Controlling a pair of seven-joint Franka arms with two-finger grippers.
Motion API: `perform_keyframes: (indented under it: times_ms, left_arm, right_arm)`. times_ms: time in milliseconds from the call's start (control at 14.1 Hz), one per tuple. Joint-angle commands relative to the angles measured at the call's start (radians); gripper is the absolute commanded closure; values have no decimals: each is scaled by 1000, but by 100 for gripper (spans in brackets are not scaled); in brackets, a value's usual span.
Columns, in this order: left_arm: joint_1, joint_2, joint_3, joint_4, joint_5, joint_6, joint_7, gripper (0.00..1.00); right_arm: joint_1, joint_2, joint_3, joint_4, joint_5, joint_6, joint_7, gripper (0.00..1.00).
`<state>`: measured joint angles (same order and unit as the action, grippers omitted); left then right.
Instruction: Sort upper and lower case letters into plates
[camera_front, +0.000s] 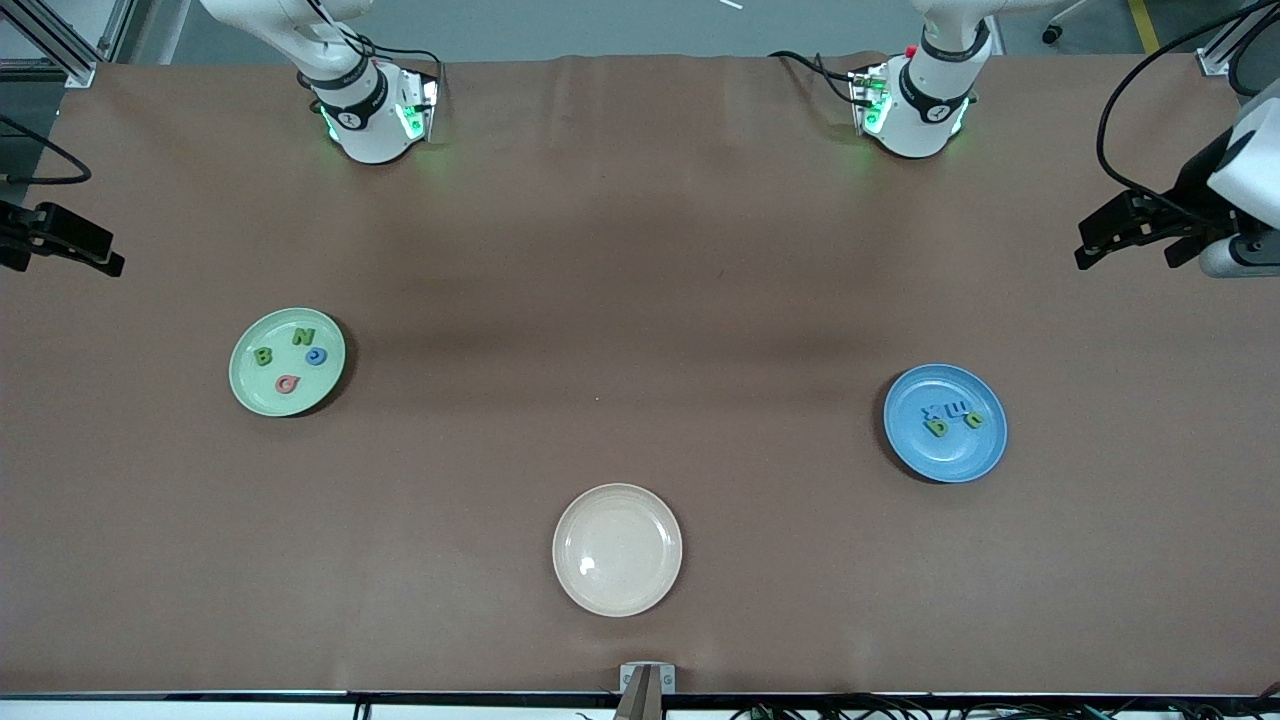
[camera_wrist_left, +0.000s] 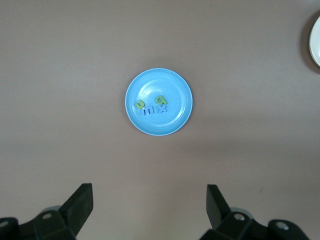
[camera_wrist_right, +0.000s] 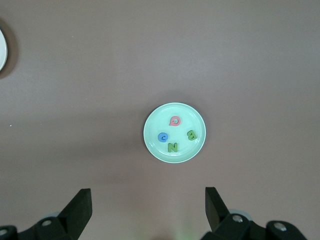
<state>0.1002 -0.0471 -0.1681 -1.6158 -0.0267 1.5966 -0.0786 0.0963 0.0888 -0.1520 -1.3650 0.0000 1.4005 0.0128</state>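
Brown table cover (camera_front: 640, 300): smooth sheet spanning the whole table, wide bare stretches between the plates.
Cream plate (camera_front: 617, 549): bare, nearest the front camera, mid-table.
Mint green plate (camera_front: 245, 385): toward the right arm's end; holds green B (camera_front: 263, 356), green N (camera_front: 304, 337), blue C (camera_front: 316, 355), red Q (camera_front: 288, 383).
Blue plate (camera_front: 945, 460): toward the left arm's end; holds lowercase letters (camera_front: 951, 417) bunched together, green and blue.
Left gripper (camera_wrist_left: 150, 205): raised over bare cover, fingers apart, holding nothing.
Right gripper (camera_wrist_right: 148, 205): raised over bare cover, fingers apart, holding nothing.
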Motion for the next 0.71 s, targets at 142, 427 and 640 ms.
perform_keyframes:
  times_ms: [142,427,640]
  left_arm:
    - [1,-7,-24,25,34,-6,2,0]
    - [7,1,-19,47,34,-15,7,0]
    - [9,1,-14,48,34,-32,0,0]
  right_arm:
    - [-1,6,-1,23,20,-6,12,0]
    - [-7,-58,-8,-40,18,-3,10,0]
    - [0,-115,-1,-138,9,49,10,0]
